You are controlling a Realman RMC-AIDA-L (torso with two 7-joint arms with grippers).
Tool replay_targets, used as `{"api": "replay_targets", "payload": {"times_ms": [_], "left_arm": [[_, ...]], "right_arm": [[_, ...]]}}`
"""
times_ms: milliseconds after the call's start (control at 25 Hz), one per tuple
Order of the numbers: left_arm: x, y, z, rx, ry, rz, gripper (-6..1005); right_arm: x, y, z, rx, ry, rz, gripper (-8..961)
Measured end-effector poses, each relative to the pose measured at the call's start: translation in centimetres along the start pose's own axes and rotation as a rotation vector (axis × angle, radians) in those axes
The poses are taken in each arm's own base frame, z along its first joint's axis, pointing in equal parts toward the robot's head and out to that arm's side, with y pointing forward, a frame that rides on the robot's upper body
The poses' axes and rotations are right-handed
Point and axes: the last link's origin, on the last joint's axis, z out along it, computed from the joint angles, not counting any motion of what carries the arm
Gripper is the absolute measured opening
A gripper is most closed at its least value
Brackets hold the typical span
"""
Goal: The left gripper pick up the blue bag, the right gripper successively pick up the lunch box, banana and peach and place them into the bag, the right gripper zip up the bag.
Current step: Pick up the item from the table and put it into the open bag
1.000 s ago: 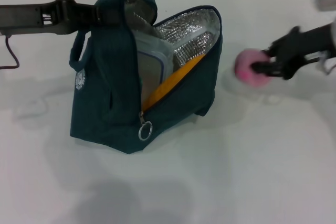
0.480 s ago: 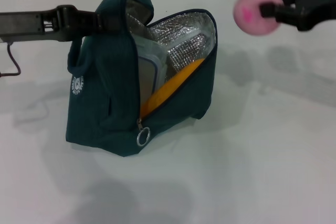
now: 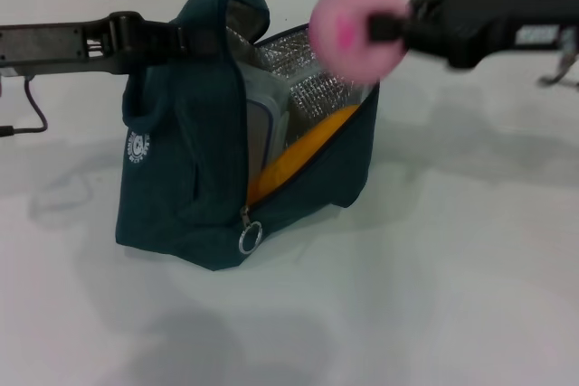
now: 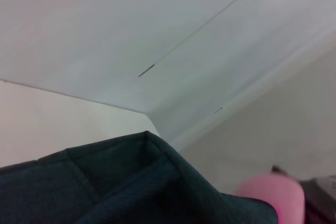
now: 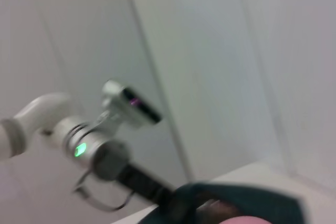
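At the upper left of the frame, the left hand (image 3: 172, 38) is gripping the blue bag (image 3: 194, 164) by its top. The bag is standing open on the white worktop (image 3: 434, 268), showing the lunch box (image 3: 267, 128) and banana (image 3: 303, 151) inside. At upper right, the right hand (image 3: 384, 26) is holding the peach (image 3: 348, 29) above the bag's opening.

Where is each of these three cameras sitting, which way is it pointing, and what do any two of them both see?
Head view: from the head, forward and down on the table; both arms show, left gripper holding the blue bag up, right gripper carrying the peach above its opening.
Left wrist view: from the left wrist, over the bag's top edge toward the wall; no fingers show.
Right wrist view: from the right wrist, facing the left arm beyond the bag.
Shared: head and left wrist views both show bag and peach.
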Motion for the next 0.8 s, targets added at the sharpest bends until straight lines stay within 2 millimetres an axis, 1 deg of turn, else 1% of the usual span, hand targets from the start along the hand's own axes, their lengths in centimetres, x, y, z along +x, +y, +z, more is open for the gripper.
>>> {"api": "replay_targets", "payload": {"times_ms": [120, 280, 320, 360, 600, 800], "left_arm": [[0.0, 0.0, 0.0, 0.001, 0.001, 0.001, 48], [0.0, 0.0, 0.1, 0.001, 0.0, 0.0, 48], [0.0, 0.0, 0.1, 0.001, 0.0, 0.0, 48], [0.0, 0.0, 0.1, 0.001, 0.0, 0.0, 48], [0.0, 0.0, 0.0, 0.002, 0.0, 0.001, 48], [0.0, 0.0, 0.0, 0.002, 0.0, 0.001, 48]], "right_arm": [[0.7, 0.2, 1.5, -0.051, 0.036, -0.002, 98], [1.4, 0.5, 2.9, -0.067, 0.067, -0.028, 69], [1.4, 0.5, 2.9, -0.067, 0.067, -0.028, 53], [1.6, 0.3, 3.7, -0.051, 0.088, -0.042, 37], [1.2, 0.0, 5.3, -0.029, 0.114, -0.088, 98], [1.3, 0.3, 6.2, -0.047, 0.141, -0.102, 149]]}}
